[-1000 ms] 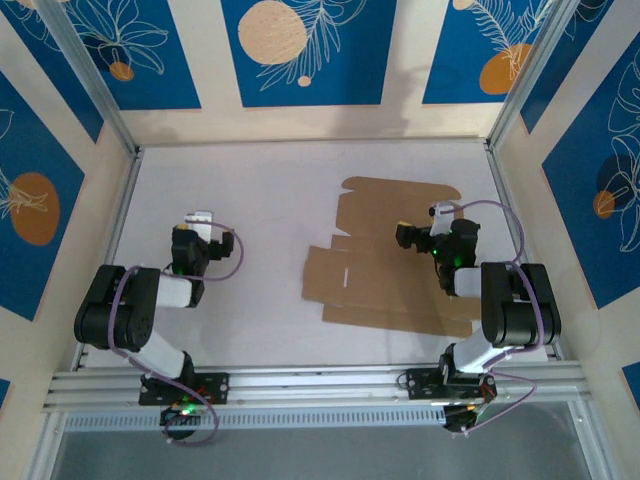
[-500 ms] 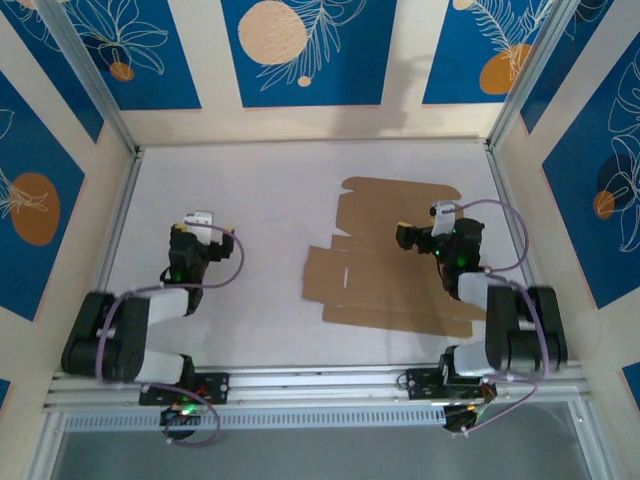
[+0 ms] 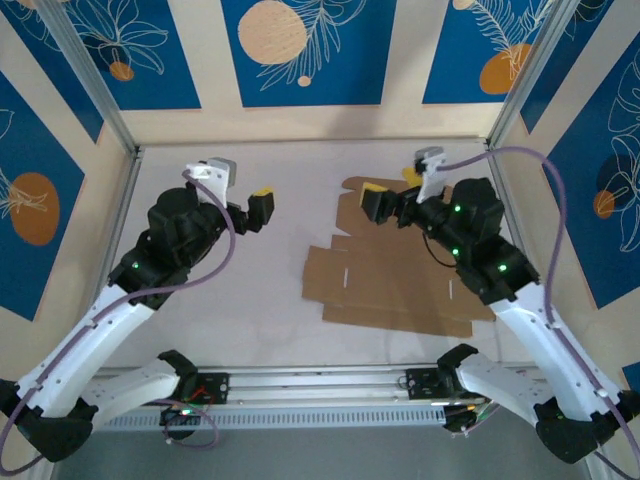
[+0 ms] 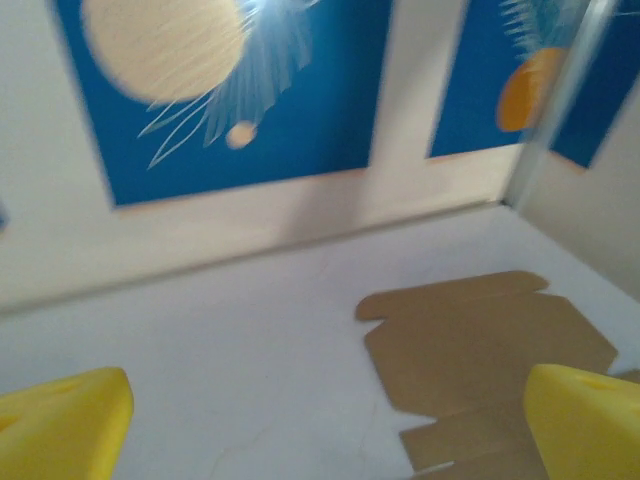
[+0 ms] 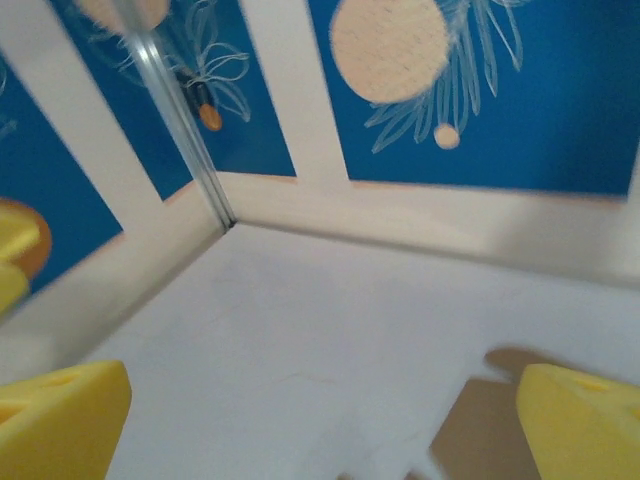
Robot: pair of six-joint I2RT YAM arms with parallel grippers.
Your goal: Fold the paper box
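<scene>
On the table (image 3: pixel 250 300), right of centre, we see the paper box (image 3: pixel 390 290) lying flat as an unfolded die-cut sheet; flaps spread, slots visible, nothing creased up; near edge close to the rail (image 3: pixel 320 378) at the arms' bases, far flap reaching toward the back wall (image 3: pixel 300 120).

Left arm: elbow swung out low to the near-left, forearm rising diagonally toward mid-table, wrist lifted well above the surface; left gripper (image 3: pixel 258 203) points right and far over bare table, well apart from the sheet. Its jaws stand wide and hold nothing; in the left wrist view the yellow fingers (image 4: pixel 60 420) sit at the two bottom corners, with bare table between them and the paper box (image 4: pixel 480 340) ahead to the right.

Right arm is a mirror of that: elbow out low to the near-right, forearm climbing over the sheet's right side, wrist raised; right gripper (image 3: pixel 390 195) hangs above the far flap, aimed left, apparently clear of it. Jaws fully spread, empty; the right wrist view has both yellow fingertips (image 5: pixel 580 420) at the bottom corners, facing the far-left corner of the enclosure; a brownish patch low in that view is too blurred for us to call.
</scene>
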